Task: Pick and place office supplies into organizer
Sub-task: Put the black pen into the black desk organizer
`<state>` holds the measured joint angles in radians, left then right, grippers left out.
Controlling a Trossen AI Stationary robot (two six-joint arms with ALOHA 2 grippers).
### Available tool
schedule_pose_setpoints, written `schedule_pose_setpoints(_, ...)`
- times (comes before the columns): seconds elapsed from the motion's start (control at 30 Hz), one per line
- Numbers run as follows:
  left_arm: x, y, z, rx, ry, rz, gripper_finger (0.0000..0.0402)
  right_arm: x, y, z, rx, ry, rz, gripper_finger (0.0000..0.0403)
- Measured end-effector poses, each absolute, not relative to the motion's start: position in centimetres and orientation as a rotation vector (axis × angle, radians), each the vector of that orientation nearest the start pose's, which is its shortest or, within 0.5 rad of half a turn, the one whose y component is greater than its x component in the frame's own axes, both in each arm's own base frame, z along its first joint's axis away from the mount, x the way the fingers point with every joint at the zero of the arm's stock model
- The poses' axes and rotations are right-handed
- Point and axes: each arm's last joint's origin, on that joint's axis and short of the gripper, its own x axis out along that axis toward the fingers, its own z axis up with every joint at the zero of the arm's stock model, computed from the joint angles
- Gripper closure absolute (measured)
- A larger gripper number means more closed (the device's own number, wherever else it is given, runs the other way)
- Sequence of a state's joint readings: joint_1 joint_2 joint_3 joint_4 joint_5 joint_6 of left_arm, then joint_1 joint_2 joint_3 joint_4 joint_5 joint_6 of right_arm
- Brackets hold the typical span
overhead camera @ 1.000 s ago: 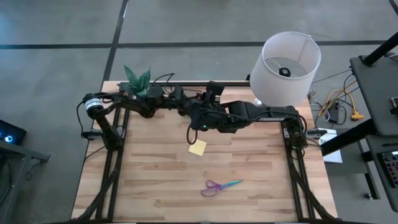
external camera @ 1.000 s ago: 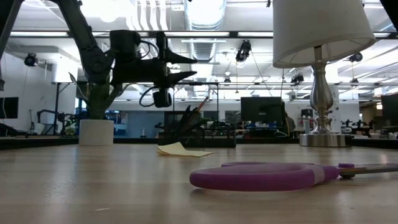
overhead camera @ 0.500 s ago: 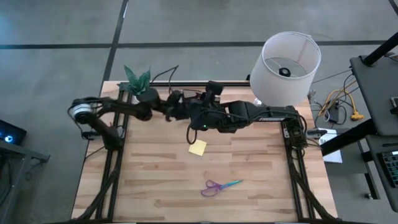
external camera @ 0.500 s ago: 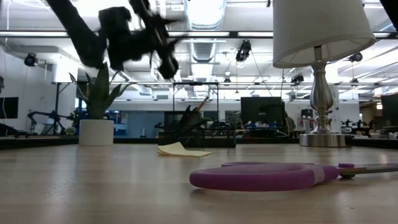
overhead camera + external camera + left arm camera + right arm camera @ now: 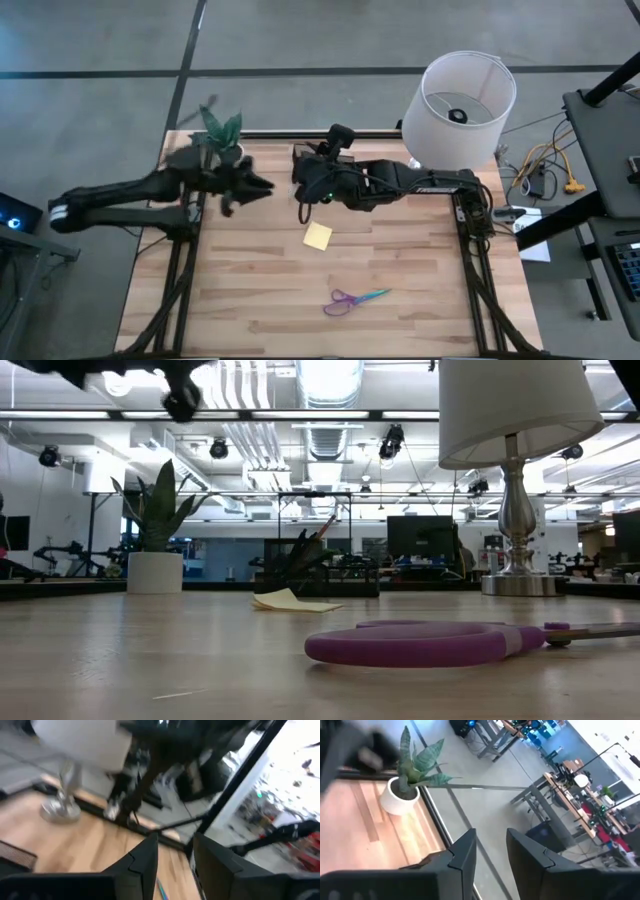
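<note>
Left gripper (image 5: 258,187) has swung away from organizer (image 5: 315,572), fingers narrowly apart, empty. Right gripper (image 5: 300,170) hovers over organizer, narrow gap, empty. Pad (image 5: 318,235) and scissors (image 5: 355,299) remain on table (image 5: 420,290): next, descend square onto pad.

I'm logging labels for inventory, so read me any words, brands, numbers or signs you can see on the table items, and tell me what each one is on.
None can be read.
Flat yellow sticky-note pad: blank on its visible face.
Purple-and-teal-handled scissors: no marking shows.
Small black desk organizer: no label visible.
White drum lampshade and white plant pot: plain.
Screens in the room behind the table: too small and blurred to read.
</note>
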<state>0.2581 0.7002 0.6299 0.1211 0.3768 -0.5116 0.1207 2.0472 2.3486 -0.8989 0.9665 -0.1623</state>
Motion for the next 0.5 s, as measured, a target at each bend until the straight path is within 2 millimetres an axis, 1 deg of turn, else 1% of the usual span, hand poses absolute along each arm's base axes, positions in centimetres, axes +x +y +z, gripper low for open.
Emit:
schedule_pose_setpoints(0.1,13.3,2.5,33.3,-0.473,-0.11,-0.087,0.0295,42.7,2.8,42.0,-0.467,0.595,-0.777,0.03)
schedule_pose_setpoints(0.17,12.2,2.3,33.7,-0.468,-0.15,-0.077,0.0295,42.7,2.8,42.0,-0.466,0.595,-0.778,0.0301)
schedule_pose_setpoints(0.37,10.8,2.0,34.3,-0.478,-0.207,-0.086,0.0295,42.7,2.8,42.0,-0.525,0.622,-0.761,0.0308)
schedule_pose_setpoints(0.5,10.5,1.9,34.4,-0.478,-0.217,-0.09,0.0295,42.9,2.8,42.2,-0.414,0.557,-0.761,0.031)
